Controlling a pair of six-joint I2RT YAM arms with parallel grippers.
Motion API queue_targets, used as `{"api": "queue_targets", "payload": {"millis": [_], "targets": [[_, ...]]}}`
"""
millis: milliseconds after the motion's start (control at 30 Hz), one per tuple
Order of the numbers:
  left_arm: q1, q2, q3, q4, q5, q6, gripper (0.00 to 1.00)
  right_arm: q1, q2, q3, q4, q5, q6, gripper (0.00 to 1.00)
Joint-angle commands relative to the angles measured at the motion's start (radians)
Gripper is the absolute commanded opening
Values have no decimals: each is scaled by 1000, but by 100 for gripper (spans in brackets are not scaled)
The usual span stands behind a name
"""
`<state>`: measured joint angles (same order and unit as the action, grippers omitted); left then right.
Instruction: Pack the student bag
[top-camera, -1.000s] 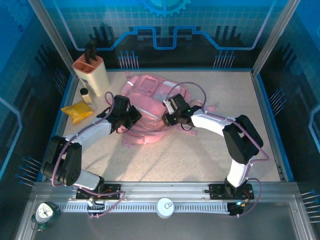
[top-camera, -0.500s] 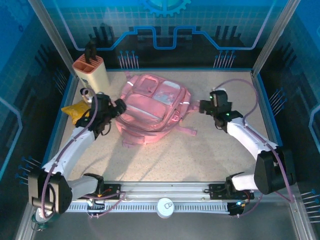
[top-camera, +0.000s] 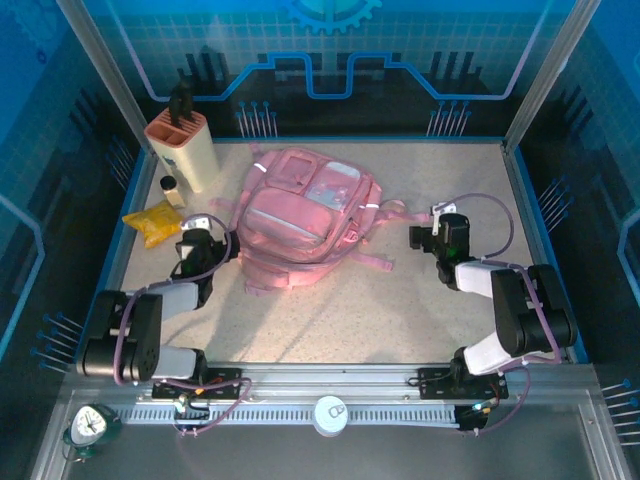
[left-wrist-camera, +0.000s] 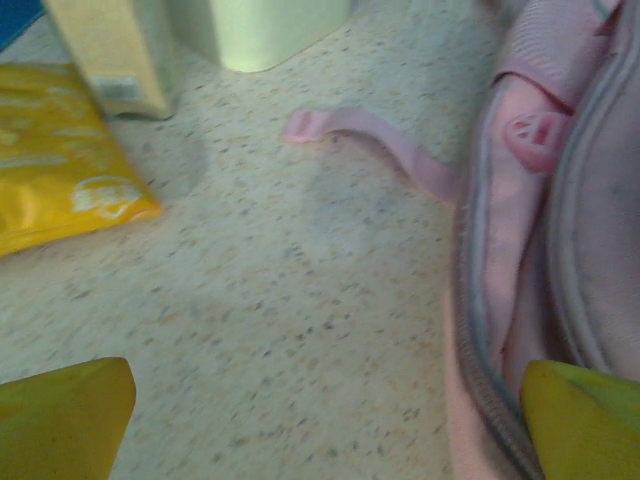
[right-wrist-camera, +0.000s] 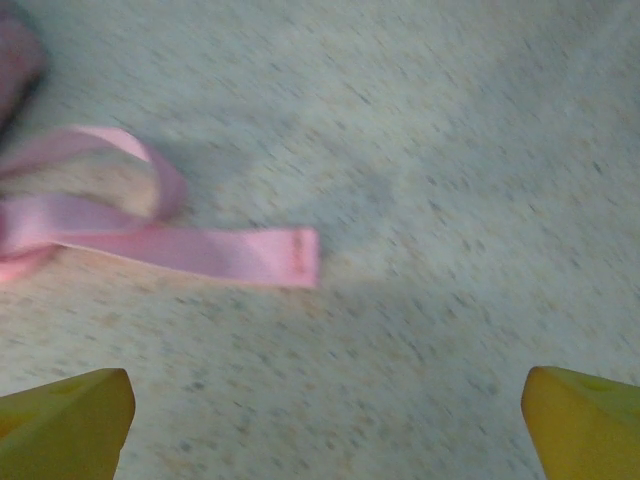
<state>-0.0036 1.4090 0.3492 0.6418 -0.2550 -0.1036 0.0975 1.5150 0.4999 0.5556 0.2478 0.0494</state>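
**Both arms back, bag released**

Both arms have drawn back from the student bag (top-camera: 305, 215) since a moment ago. The left fingers (left-wrist-camera: 62, 415) stand wide apart and empty over the counter (top-camera: 400, 310), with the bag just to their right and a yellow packet (left-wrist-camera: 60, 150) ahead-left. The right fingers (right-wrist-camera: 62, 418) are also spread and empty, with a loose pink strap (right-wrist-camera: 200, 250) ahead-left.

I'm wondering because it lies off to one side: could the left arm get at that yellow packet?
Probably yes. The left tool is open, and bare table lies between it and the yellow packet. The student bag lies to its right.
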Motion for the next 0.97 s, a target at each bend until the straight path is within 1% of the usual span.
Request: {"api": "queue_targets", "payload": {"millis": [0, 33, 67, 100, 133, 200, 233, 267, 333, 500, 767, 933], "targets": [[11, 106, -37, 389, 176, 79, 99, -18, -2, -86, 277, -147, -63, 100], [11, 143, -48, 448, 193, 86, 99, -17, 33, -121, 388, -164, -74, 100], [12, 165, -53, 480, 197, 96, 99, -6, 33, -138, 419, -158, -89, 100], [11, 143, -44, 411, 196, 88, 99, -2, 15, -122, 352, -151, -89, 100], [11, 140, -24, 376, 182, 86, 99, -13, 33, -109, 359, -146, -76, 100], [9, 140, 25, 284, 148, 78, 99, -49, 20, -98, 314, -190, -45, 100], [7, 142, 22, 303, 145, 78, 99, -38, 32, -105, 352, -167, -52, 100], [5, 148, 16, 321, 143, 83, 99, -26, 26, -102, 336, -143, -57, 100], [4, 147, 17, 313, 143, 83, 99, -19, 30, -109, 359, -134, -62, 100], [4, 146, 29, 291, 180, 97, 99, -16, 29, -110, 356, -148, -72, 100], [4, 145, 28, 290, 183, 96, 99, -33, 30, -96, 329, -195, -65, 100], [4, 145, 29, 291, 183, 96, 99, -35, 28, -100, 334, -197, -63, 100]]}}
